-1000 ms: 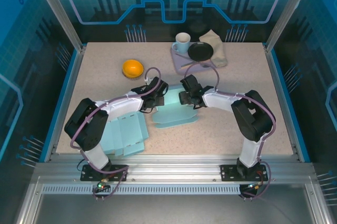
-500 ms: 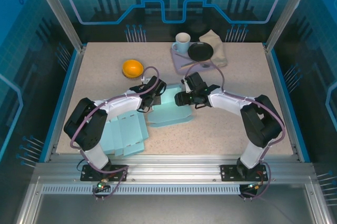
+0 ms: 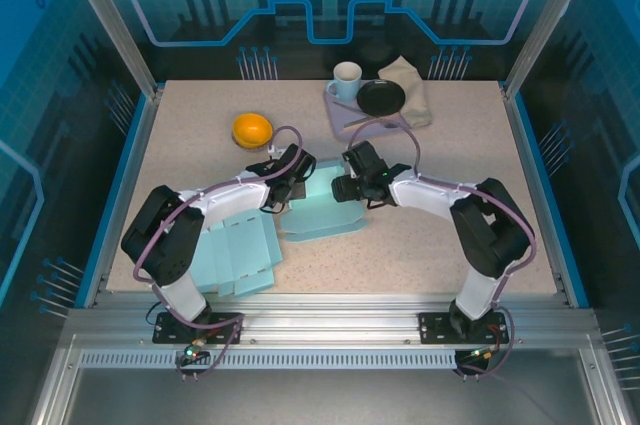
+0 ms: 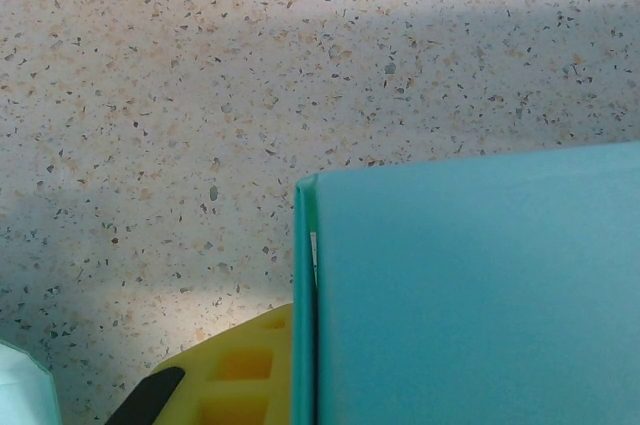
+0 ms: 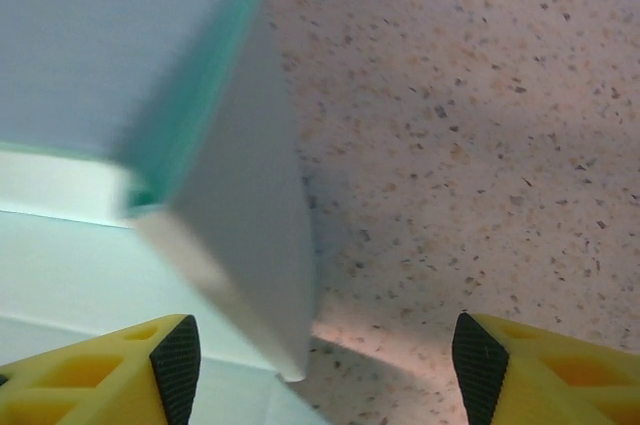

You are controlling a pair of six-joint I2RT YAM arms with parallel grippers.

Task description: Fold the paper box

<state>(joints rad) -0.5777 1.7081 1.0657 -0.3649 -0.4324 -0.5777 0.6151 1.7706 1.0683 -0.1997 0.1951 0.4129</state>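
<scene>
The paper box (image 3: pixel 322 213) is teal card, partly folded, lying mid-table between both arms. My left gripper (image 3: pixel 285 185) is at its left rear corner, shut on an upright wall of the paper box (image 4: pixel 470 295); one yellow finger (image 4: pixel 235 375) shows beside that wall's edge. My right gripper (image 3: pixel 345 186) is at the box's right rear side, open. In the right wrist view a raised flap of the paper box (image 5: pixel 235 235) hangs between the spread fingertips (image 5: pixel 178 363) of the right gripper (image 5: pixel 325 370), touching neither pad.
Flat teal card sheets (image 3: pixel 236 255) lie by the left arm's base. At the back stand an orange round object (image 3: pixel 252 129), a white mug (image 3: pixel 346 80), a black dish (image 3: pixel 381 97) and a beige cloth (image 3: pixel 412 85) on a lavender mat (image 3: pixel 345 117).
The right gripper's jaws have spread wider and its arm has shifted a little. The box has slid slightly left. The left gripper keeps its grip.
</scene>
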